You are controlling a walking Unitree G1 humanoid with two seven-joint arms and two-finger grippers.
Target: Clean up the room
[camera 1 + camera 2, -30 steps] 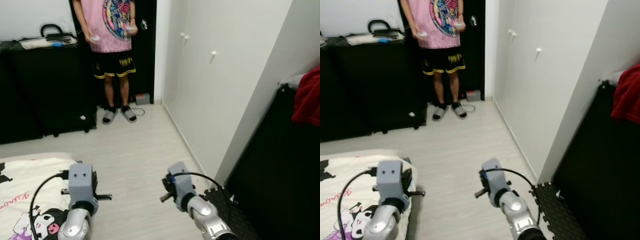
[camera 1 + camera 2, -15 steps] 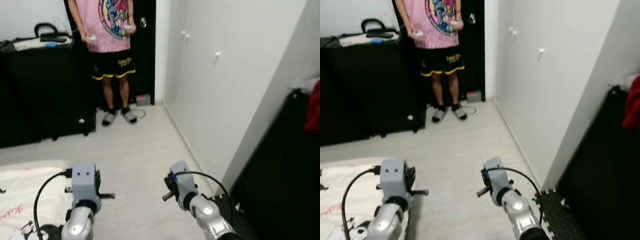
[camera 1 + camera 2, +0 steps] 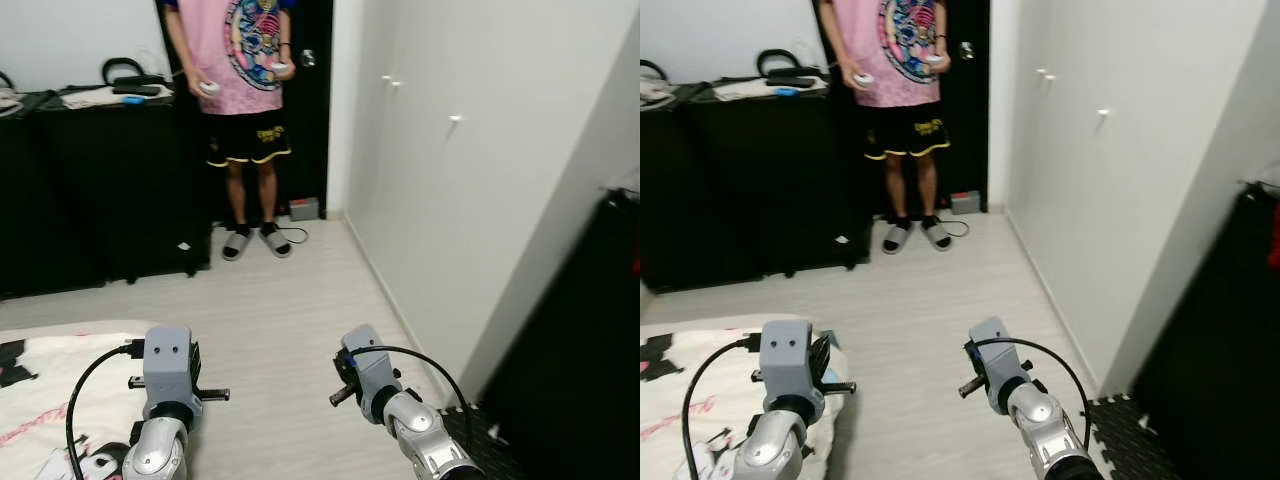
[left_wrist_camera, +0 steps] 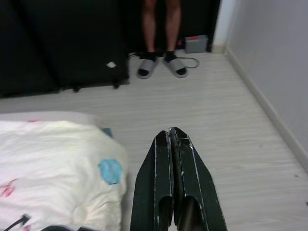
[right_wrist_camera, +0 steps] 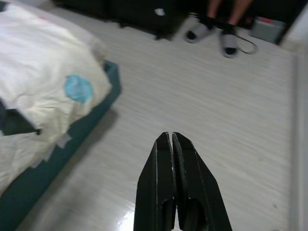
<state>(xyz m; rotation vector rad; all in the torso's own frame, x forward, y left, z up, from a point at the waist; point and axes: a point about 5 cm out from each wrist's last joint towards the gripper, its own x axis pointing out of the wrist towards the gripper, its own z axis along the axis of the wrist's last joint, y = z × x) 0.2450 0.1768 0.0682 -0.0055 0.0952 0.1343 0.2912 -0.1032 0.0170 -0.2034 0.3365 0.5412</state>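
- The robot stood in a narrow bedroom, both silver arms raised low in front of it over a pale wood-look floor (image 3: 290, 300).
- The left gripper (image 4: 174, 137) hung above the floor just beside the corner of a bed, its two black fingers pressed together and holding nothing.
- The right gripper (image 5: 172, 139) was likewise closed and empty, held over bare floor between the bed and the white wardrobe doors (image 3: 440, 170) on the robot's right.
- A cream bedspread (image 4: 53, 163) printed with cartoon figures and pink lettering covered the bed at the robot's left; a small round blue patch (image 4: 110, 171) showed near its edge.
- The teal side of the mattress (image 5: 57, 159) was visible beneath the spread in the right wrist view.
- A person in a pink printed T-shirt (image 3: 240, 55), black shorts and grey slides (image 3: 255, 241) stood ahead by a dark doorway, a white controller in each hand.
- A low black cabinet (image 3: 100, 190) ran along the far wall to the person's side, with a black bag (image 3: 135, 70) and papers on top.
- A small grey box (image 4: 196, 43) with a cord lay on the floor by the person's feet.
- Black foam floor matting (image 3: 1125, 440) lay at the robot's right, beside dark furniture.
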